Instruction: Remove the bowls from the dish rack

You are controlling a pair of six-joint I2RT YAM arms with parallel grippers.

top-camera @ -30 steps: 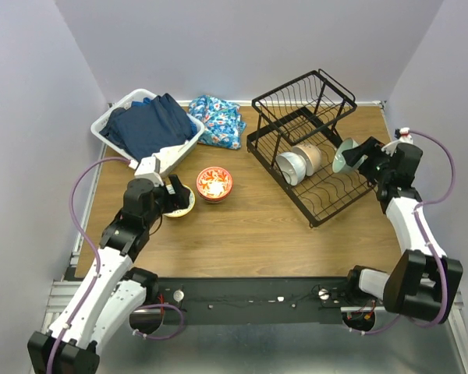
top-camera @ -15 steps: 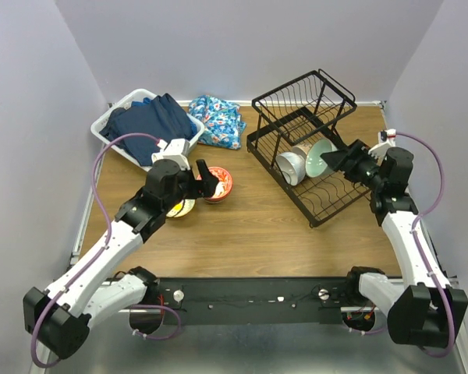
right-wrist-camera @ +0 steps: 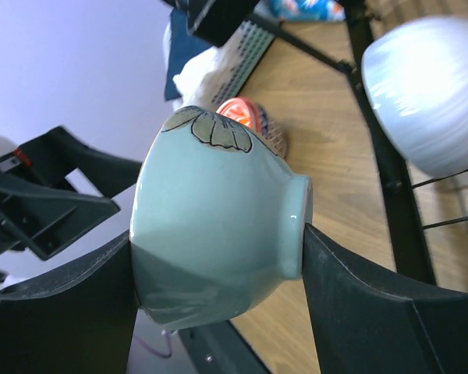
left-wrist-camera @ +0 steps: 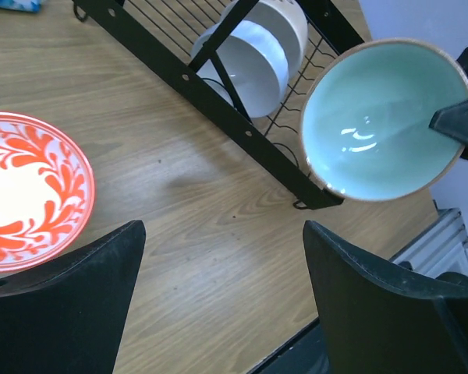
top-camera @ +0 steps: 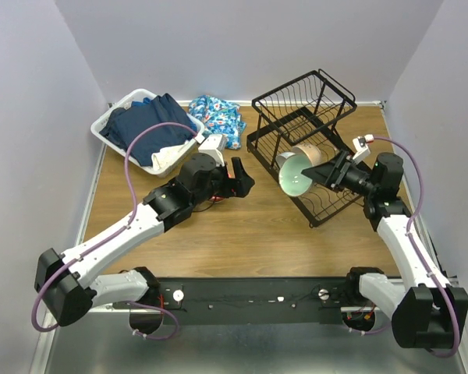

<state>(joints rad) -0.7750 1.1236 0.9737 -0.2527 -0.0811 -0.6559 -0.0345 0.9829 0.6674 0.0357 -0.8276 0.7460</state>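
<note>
Right-arm tool (top-camera: 320,178) is pinching a mint green bowl (top-camera: 296,174), its two fingers pressing on opposite sides, one toward the rim and one by the foot. It is holding the bowl on its side in the air over the near left edge of the black wire dish rack (top-camera: 335,199), with the open mouth facing the left arm. Across from it, the left-arm tool (top-camera: 240,178) is hovering above the wooden bench (top-camera: 249,226) with fingers spread wide and gripping nothing, pointing toward the rack. A red-orange floral bowl (left-wrist-camera: 23,191) is sitting upright on the bench just beside that tool, largely hidden under the arm in the overhead view. Inside the rack's lower tier, a white bowl (left-wrist-camera: 246,66) is standing on edge with a tan bowl (top-camera: 318,153) right behind it. At the far left of the bench, a white laundry basket (top-camera: 109,125) is holding dark blue clothing, with a patterned cloth (top-camera: 217,117) lying beside it.
</note>
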